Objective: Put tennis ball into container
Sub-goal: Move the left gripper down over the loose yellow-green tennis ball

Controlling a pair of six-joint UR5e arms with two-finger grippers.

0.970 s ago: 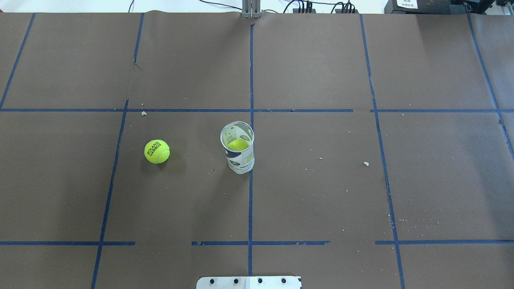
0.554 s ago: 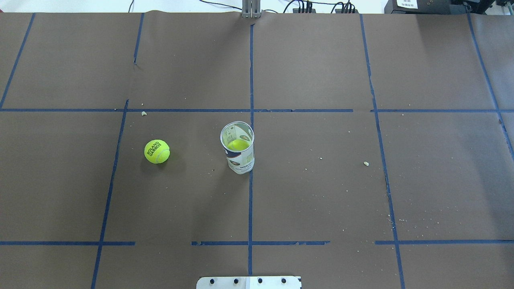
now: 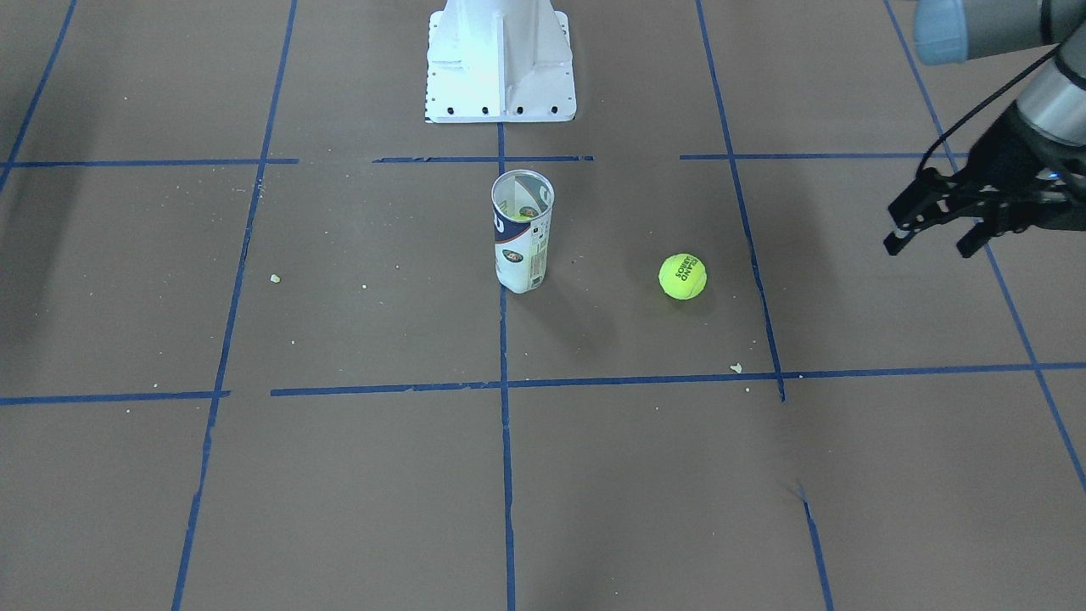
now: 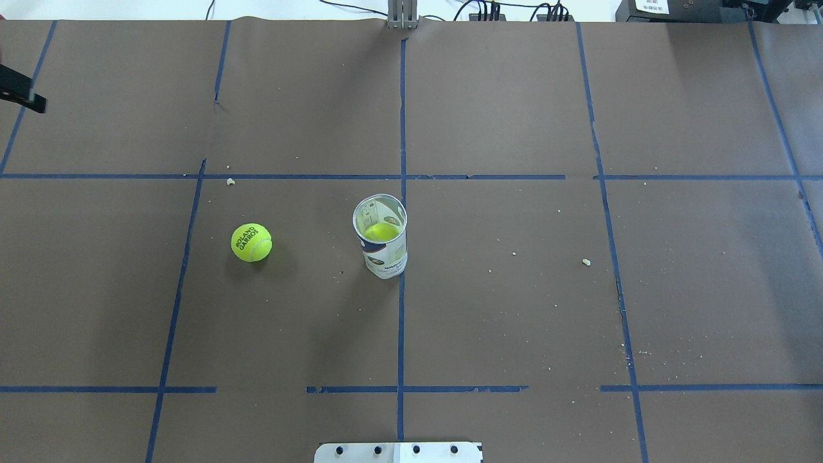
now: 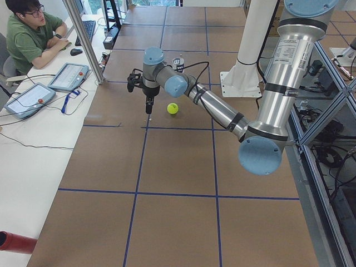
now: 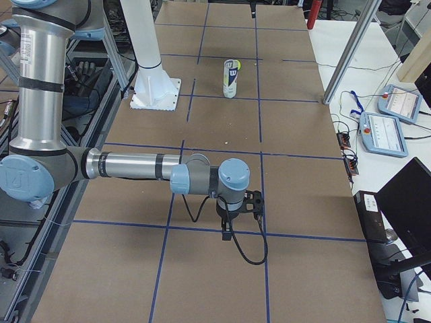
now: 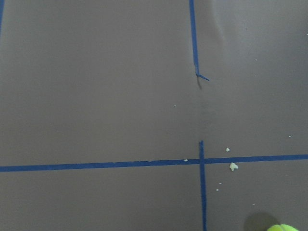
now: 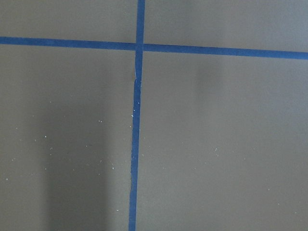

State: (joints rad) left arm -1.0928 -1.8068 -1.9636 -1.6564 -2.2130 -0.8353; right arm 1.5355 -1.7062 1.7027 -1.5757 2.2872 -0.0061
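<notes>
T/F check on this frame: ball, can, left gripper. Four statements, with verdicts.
1. The can stands upright with its top open. True.
2. The left gripper holds the tennis ball. False: the ball lies on the table, and the gripper is open and well apart from it.
3. Something yellow-green sits inside the can. True.
4. The ball touches the can. False: a gap of bare table separates them.
</notes>
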